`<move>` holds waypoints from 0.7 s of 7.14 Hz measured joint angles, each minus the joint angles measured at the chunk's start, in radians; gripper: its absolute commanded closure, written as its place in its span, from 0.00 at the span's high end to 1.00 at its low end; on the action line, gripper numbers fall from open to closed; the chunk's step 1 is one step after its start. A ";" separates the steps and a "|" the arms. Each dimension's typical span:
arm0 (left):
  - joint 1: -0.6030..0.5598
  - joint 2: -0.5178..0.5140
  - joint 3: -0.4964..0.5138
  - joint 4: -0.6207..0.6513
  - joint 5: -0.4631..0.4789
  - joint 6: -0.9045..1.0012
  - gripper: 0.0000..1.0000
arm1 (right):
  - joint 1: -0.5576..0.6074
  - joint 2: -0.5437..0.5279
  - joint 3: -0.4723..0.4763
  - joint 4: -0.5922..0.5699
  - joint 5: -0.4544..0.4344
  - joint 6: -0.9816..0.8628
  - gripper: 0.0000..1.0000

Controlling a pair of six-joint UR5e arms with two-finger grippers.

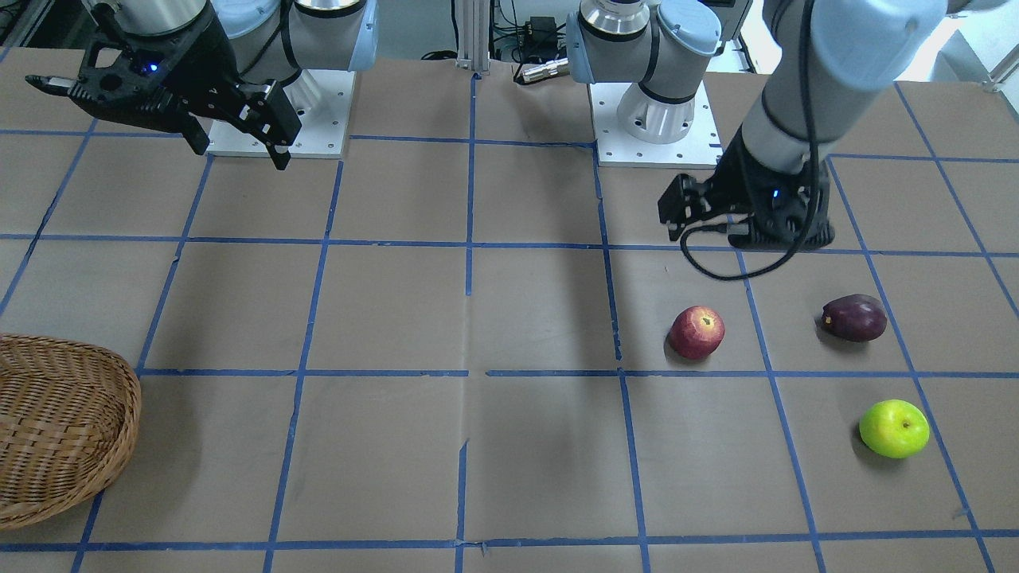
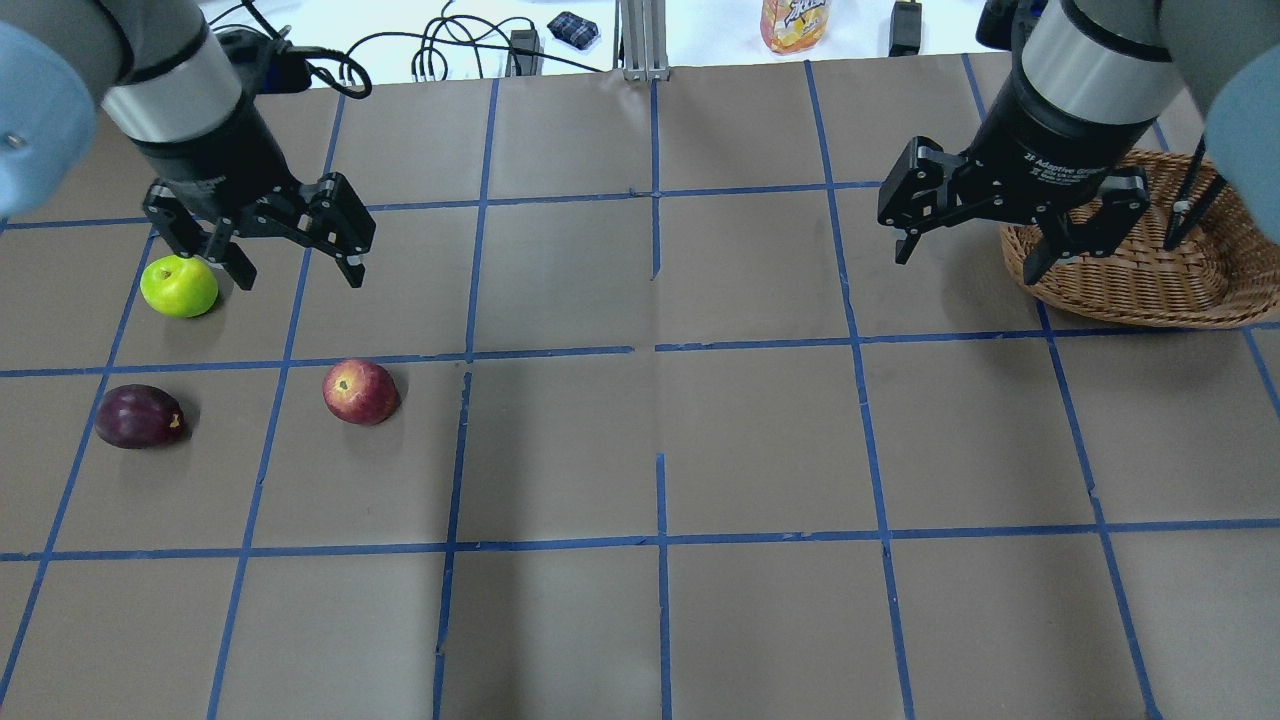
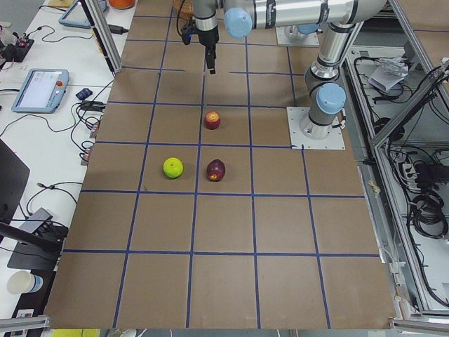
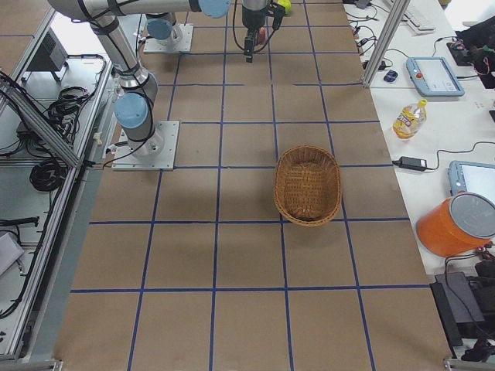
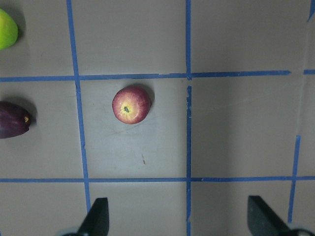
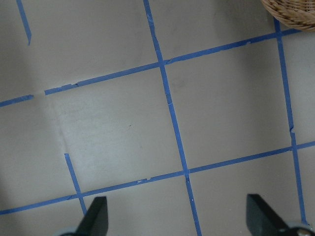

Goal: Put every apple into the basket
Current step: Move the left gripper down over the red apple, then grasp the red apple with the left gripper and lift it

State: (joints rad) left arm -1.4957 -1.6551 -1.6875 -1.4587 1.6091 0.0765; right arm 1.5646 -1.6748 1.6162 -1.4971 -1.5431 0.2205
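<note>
While poised clear above the table [image 2: 760, 440] on a wrist turned straight down, gaped wide and gripped nothing: thus with the left gripper [image 2: 298, 270]. Saw the red apple [image 2: 361, 391] in the wrist view ahead of the fingertips [image 5: 98, 219], nearer one finger than the other, round, red with a yellowish stem patch turned up. Saw the maroon apple [image 2: 139, 416] farther out to that same side, dark purple, tipped on its side, pale stem end showing. Saw the yellow-green apple [image 2: 178, 286] beyond that, glossy and bright, stem dimple up; found none of the three touching the gripper. Hovered likewise above the bare table, tilted slightly, spread wide and empty: thus with the right gripper [image 2: 968, 262]. Noted the basket [image 2: 1120, 290] well ahead of its outer finger, oval, shallow, woven of tan-brown wicker, well apart from every apple
</note>
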 measured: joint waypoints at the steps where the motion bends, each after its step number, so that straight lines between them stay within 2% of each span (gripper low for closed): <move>1: 0.018 -0.030 -0.095 0.134 0.005 0.021 1.00 | 0.000 0.000 0.001 0.000 -0.002 -0.001 1.00; 4: 0.182 -0.080 -0.257 0.285 -0.011 0.183 1.00 | 0.000 0.001 0.003 0.001 -0.001 -0.001 1.00; 5: 0.203 -0.091 -0.296 0.344 -0.019 0.206 1.00 | 0.000 0.001 0.004 0.000 0.000 -0.001 1.00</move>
State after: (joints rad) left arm -1.2927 -1.7463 -1.9839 -1.1142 1.5898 0.2823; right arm 1.5644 -1.6735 1.6198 -1.4968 -1.5436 0.2194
